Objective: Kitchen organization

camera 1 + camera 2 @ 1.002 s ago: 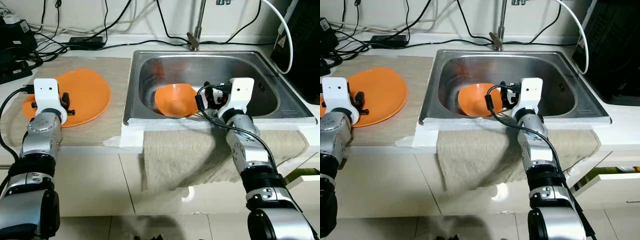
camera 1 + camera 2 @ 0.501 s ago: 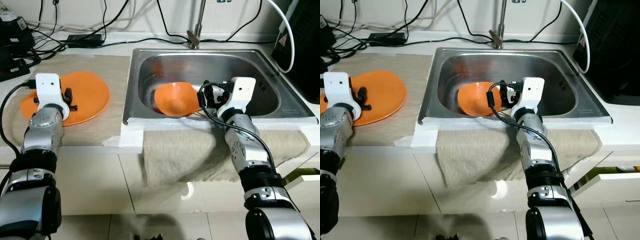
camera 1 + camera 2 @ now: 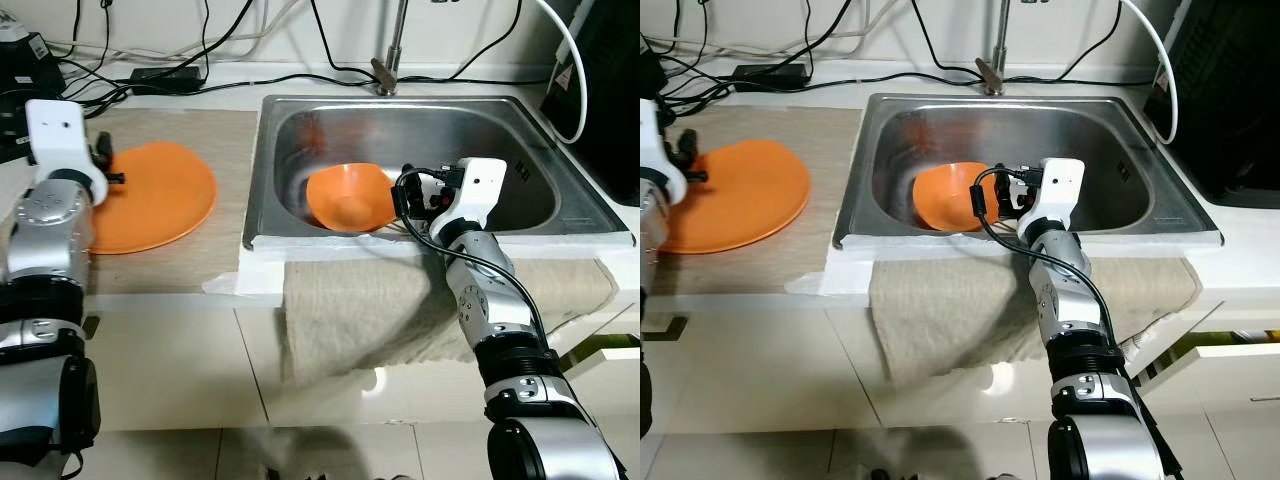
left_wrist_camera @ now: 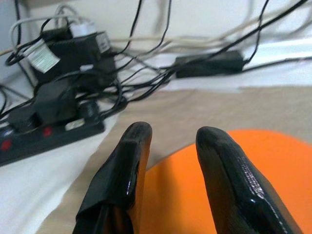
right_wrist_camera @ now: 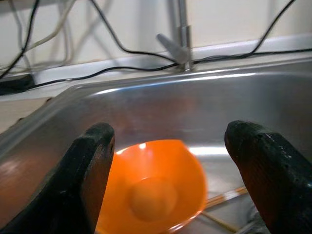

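An orange plate (image 3: 150, 195) lies on a beige mat on the counter left of the sink. My left gripper (image 3: 103, 165) hovers over the plate's far left edge. In the left wrist view its fingers (image 4: 126, 165) stand a little apart and open above the plate (image 4: 185, 195), with nothing between them. An orange bowl (image 3: 345, 195) sits in the steel sink (image 3: 520, 130), near the front wall. My right gripper (image 3: 405, 197) reaches over the sink's front rim, just right of the bowl. It is wide open (image 5: 178, 161) and faces the bowl (image 5: 151, 190) without touching it.
A power strip (image 4: 48, 126) and tangled cables lie behind the plate. The faucet (image 3: 390, 60) rises behind the sink. Thin wooden sticks (image 5: 219, 200) lie beside the bowl. A cloth (image 3: 380, 310) hangs over the counter front. A drawer (image 3: 610, 350) stands ajar at the lower right.
My left arm has lifted almost straight up. The right arm has barely moved.
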